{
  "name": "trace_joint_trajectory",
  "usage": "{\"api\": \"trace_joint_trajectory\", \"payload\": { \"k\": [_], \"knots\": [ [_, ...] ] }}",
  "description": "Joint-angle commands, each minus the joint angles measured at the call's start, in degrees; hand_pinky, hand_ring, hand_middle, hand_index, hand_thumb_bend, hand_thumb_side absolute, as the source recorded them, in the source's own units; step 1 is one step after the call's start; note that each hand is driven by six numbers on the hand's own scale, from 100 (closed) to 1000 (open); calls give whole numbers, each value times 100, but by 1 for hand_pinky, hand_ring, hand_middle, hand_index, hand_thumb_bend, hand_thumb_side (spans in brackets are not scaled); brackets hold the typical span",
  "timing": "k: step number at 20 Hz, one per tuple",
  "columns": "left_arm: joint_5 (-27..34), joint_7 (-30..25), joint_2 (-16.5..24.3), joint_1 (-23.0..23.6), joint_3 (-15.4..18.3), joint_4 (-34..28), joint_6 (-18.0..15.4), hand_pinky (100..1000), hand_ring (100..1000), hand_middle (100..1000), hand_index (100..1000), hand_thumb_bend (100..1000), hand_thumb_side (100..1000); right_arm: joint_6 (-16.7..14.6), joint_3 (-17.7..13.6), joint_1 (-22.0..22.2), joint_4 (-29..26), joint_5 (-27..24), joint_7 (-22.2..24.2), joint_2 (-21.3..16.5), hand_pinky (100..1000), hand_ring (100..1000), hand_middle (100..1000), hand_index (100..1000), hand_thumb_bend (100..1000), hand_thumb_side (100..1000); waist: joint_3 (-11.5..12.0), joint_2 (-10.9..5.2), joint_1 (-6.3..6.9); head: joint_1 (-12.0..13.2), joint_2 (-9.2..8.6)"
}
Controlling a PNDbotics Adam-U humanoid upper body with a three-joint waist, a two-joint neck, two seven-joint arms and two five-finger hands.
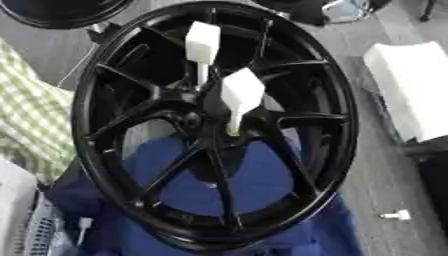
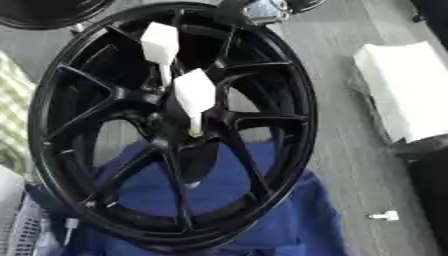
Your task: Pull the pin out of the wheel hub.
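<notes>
Two white pins [image 1: 241, 95] are seen standing in the black wheel hub [image 1: 188, 117]; a robot hand shows at the top edge.

A glossy black spoked wheel hub [image 1: 214, 125] stands tilted, filling most of the view, its lower rim resting on blue cloth. Two white pins with chunky cube-shaped heads [image 1: 202, 42] [image 1: 242, 92] stick out from its centre, shafts seated near the middle bore.

a second black rim [image 1: 61, 12] is cut off at the top edge; a small white object [image 1: 395, 215] on the floor, perhaps a pin.
</notes>
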Motion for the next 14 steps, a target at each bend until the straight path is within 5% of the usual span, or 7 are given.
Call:
{"api": "trace_joint_trajectory", "payload": {
  "k": [1,14],
  "knots": [
    [5,-1,100,12,20,-98,12,593,637,586,734,431,561,-523,-23,-3,-239,-57,524,-83,869,843,786,825,333,447,0,-163,22,74,-15],
    [30,1,91,43,21,-78,18,591,638,586,733,431,566,296,-58,301,-1148,-33,343,-185,867,845,791,843,275,454,-17,-52,9,533,-179]
  ]
}}
